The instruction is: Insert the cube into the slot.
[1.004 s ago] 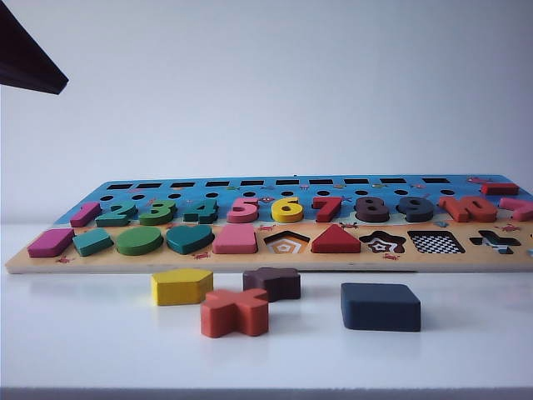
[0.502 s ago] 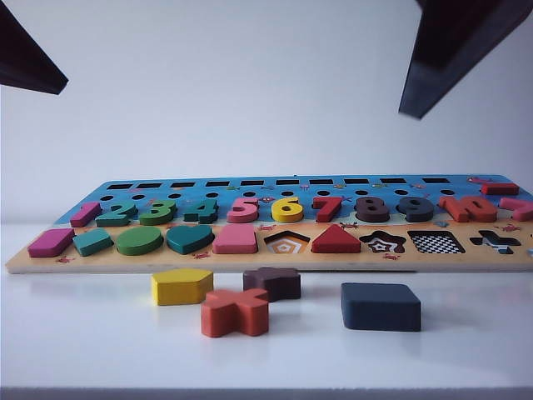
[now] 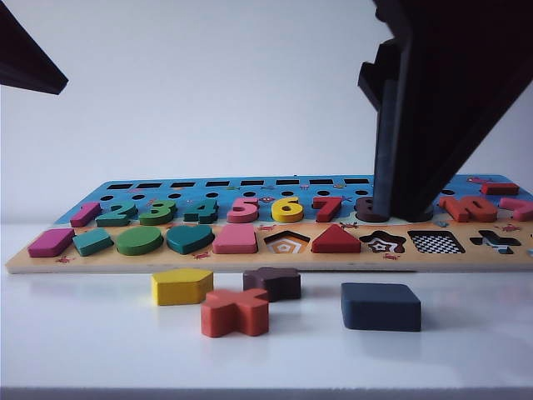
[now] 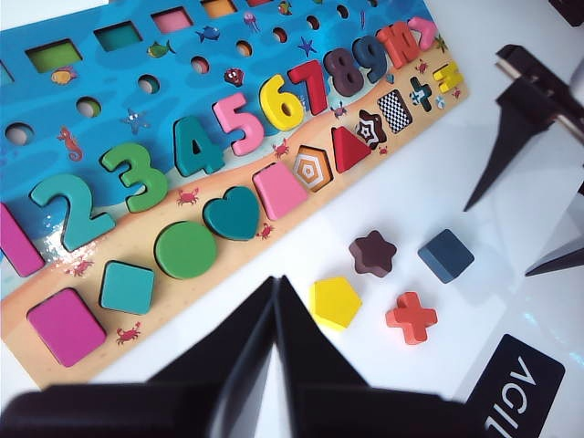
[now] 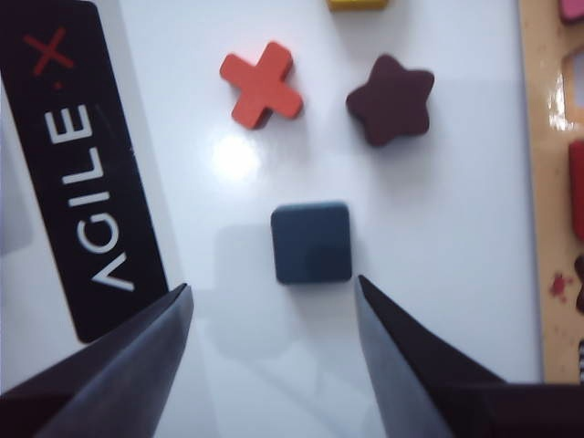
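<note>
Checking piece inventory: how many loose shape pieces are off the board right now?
4, all on the white table in front of the board: yellow pentagon, red cross, brown star, navy cube. None looks hidden; the right pincer is above the cube.

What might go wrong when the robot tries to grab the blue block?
The right gripper hangs open above the flat navy-blue square wooden block, but off-centre; one finger could land on it and shove it. The dark brown star piece lies close and might get bumped. The left gripper is shut, well aside.
</note>
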`<control>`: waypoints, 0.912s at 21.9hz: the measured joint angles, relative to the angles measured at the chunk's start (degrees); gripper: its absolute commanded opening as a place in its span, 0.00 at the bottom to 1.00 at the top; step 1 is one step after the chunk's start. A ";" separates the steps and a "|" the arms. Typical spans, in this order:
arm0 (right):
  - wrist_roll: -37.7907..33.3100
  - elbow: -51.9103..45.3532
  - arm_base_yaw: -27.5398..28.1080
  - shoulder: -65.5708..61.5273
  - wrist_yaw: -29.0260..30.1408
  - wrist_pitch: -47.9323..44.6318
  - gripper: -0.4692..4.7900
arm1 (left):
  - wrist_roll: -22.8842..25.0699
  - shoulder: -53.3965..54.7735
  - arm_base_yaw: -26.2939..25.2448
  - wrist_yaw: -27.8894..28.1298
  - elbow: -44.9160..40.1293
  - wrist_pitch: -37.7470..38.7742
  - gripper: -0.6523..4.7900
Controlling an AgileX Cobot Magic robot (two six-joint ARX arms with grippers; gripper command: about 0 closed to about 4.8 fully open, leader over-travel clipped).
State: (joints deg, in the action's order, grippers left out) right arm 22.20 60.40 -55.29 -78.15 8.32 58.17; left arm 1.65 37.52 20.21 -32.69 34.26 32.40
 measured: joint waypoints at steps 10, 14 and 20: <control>0.35 0.00 0.31 -3.23 -0.11 -3.91 0.81 | 0.00 0.00 0.00 0.00 0.00 -0.02 0.14; 0.35 0.00 0.68 -3.67 -0.22 -3.76 0.81 | 0.00 -0.33 0.00 0.00 0.00 0.00 0.14; 0.37 0.00 0.81 -3.76 0.26 -3.72 0.81 | 0.00 -0.59 0.00 0.00 -0.02 -0.02 0.14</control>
State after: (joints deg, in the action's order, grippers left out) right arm 22.57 60.40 -54.48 -81.91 8.58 54.46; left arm 1.65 36.93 20.21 -32.69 34.24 32.38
